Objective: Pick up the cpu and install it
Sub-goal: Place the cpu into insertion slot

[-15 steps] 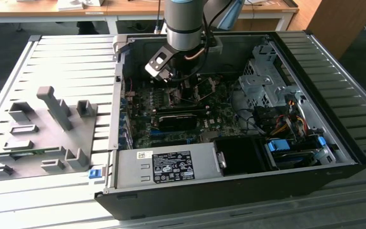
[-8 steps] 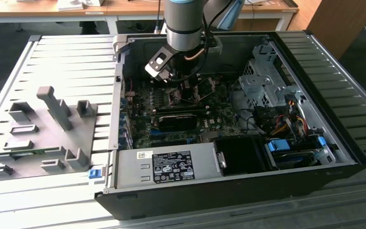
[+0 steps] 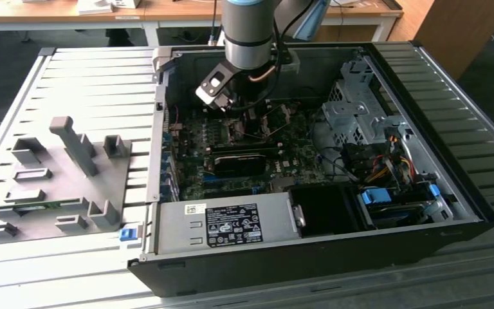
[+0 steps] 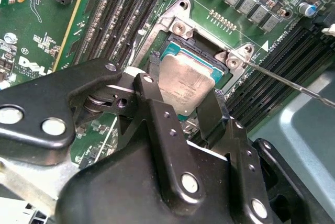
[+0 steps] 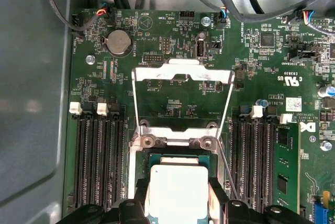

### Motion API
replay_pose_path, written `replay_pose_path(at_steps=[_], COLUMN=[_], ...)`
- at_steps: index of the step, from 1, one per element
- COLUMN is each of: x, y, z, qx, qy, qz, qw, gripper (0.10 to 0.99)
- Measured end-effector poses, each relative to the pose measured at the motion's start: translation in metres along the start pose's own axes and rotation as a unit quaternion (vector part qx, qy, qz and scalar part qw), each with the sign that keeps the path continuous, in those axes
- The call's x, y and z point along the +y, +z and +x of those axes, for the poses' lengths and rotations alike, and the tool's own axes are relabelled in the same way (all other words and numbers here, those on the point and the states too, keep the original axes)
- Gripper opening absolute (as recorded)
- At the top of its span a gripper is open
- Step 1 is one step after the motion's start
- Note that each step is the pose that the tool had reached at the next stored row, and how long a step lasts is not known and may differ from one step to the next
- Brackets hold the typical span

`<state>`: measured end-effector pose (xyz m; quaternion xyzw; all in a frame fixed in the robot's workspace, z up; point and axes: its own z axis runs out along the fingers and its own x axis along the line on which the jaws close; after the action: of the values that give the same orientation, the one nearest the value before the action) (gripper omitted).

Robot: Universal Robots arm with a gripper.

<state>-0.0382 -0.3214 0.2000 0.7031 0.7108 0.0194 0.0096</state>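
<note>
cpu (image 4: 188, 80) is clamped by the gripper (image 4: 186, 87) just above the socket (image 4: 176, 40); load frame (image 5: 183, 72) stands open, seating seems unfinished.

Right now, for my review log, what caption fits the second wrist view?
Gripper holding the cpu between its fingers at the open socket on the green motherboard.
</note>
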Motion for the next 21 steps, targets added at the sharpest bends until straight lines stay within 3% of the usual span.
replay_pose_path(at_steps=[21], x=[-0.0003], y=[0.0048], z=[-0.0001], qx=[-0.0001], qy=[0.0], qz=[0.0001], qw=[1.0], gripper=[0.529])
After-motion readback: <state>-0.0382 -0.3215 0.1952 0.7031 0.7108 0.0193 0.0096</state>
